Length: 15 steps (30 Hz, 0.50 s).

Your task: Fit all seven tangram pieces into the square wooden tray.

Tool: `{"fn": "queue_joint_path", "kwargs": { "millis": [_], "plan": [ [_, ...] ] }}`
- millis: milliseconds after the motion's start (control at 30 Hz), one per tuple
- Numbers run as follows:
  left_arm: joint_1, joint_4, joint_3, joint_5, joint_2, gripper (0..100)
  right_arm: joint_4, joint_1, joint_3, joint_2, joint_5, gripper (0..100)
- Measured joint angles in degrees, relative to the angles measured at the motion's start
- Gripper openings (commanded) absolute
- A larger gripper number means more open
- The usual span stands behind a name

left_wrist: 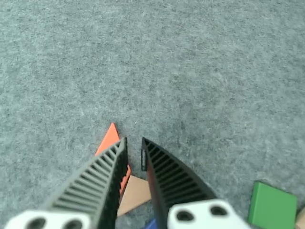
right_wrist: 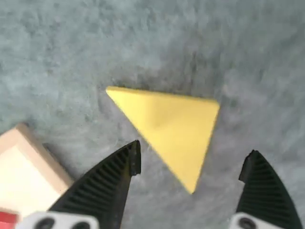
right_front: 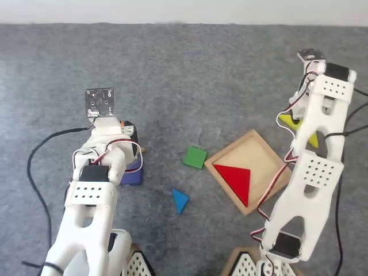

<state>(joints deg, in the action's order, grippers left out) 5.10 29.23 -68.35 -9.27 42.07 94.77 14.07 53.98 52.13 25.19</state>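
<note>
Over to L gripper [left_wrist: 134,143] first: fingers [left_wrist: 107,176] drawn close, just a thin slit of grey carpet [left_wrist: 190,57] betw. them, nothing pinched. Orange triangle [left_wrist: 110,137] right at the tips, against the outside of one finger. One corner poking past the tip, rest tucked under that finger. Tan pc [left_wrist: 136,194] further back, under & betw. the two fingers, butted up to the orange one. Sliver of dark blue pc [left_wrist: 151,223] back by the finger roots. Green square [left_wrist: 271,207] well off to the outside of the other finger, flat on carpet.

Now R gripper [right_wrist: 194,155]: fingers [right_wrist: 109,176] spread wide, nothing held. Yellow triangle [right_wrist: 171,119] flat on carpet just beyond the tips. One corner dipping into the gap betw. them, one edge passing close by a tip; contact there too close to call. Corner of wooden tray [right_wrist: 33,148] out past that same finger, w/ a hint of red triangle [right_wrist: 5,218] inside.

From above: tray turned diamond-wise betw. the two arms, nearer R fingers than L. Red triangle flat inside, along the wall on the green-square side. Green square just beside the tray's corner, betw. tray & L fingers. Small blue triangle [right_front: 180,200] alone on carpet, well clear of both sets of fingers, nearer the arm bases.
</note>
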Motion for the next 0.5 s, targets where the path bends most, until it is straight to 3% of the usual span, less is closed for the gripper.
{"fn": "queue_joint_path", "kwargs": {
  "millis": [300,500],
  "plan": [
    [0.0,0.0,0.0,0.0,0.0,5,-2.2,-0.2,-0.2,1.1,22.4,33.6],
    [0.0,0.0,0.0,0.0,0.0,5,-4.3,0.1,-0.2,5.0,26.6,33.6]
  ]
}}
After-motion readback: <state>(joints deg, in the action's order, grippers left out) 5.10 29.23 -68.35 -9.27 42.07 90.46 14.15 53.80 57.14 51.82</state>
